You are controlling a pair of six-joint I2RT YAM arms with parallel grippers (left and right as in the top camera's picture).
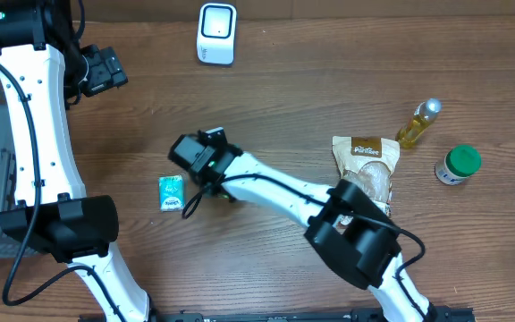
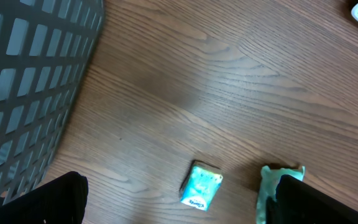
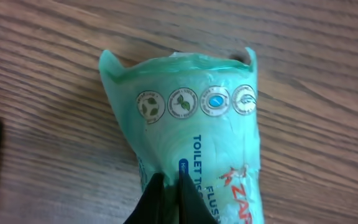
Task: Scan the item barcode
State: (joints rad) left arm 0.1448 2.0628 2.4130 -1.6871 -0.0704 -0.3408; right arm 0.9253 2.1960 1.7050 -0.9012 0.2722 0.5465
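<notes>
Shut but empty over glossy, wrinkled green pack [image 3: 191,134]: right gripper [image 3: 171,182].

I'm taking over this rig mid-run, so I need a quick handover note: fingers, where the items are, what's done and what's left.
Right gripper: fingers shut but empty, just over the green tissue pack, which seems to lie on the table.
Left gripper: open, holding nothing, back-left near the basket.
White scanner: at the table's far edge.
Done: pack reached.
Left: grip it, lift it and show its barcode to the scanner.
</notes>
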